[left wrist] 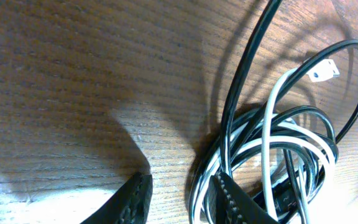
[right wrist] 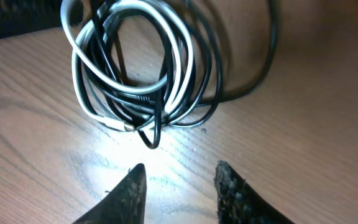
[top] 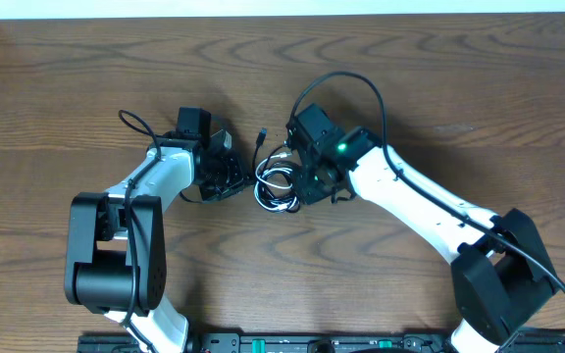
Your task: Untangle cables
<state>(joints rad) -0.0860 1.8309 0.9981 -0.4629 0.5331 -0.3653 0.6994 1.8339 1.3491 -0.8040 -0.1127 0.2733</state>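
Note:
The cables (top: 275, 188) lie in one small tangled coil on the wooden table between my two grippers. In the left wrist view the black cable (left wrist: 247, 81) and the white cable (left wrist: 269, 124) loop through each other, and a white plug (left wrist: 323, 70) sticks out at the top. My left gripper (left wrist: 182, 193) is open; its right finger (left wrist: 229, 199) stands inside the coil, and the coil's edge strands lie against that finger's inner side, unpinched. My right gripper (right wrist: 182, 177) is open over bare wood, just short of the coil (right wrist: 135, 81). A black plug end (top: 262, 134) points away from the coil.
The wooden table (top: 439, 78) stretches wide behind and to both sides of the coil. Each arm's own thick black wire arcs above its wrist, the right one (top: 346, 76) looping high. A black rail (top: 312, 343) runs along the near edge.

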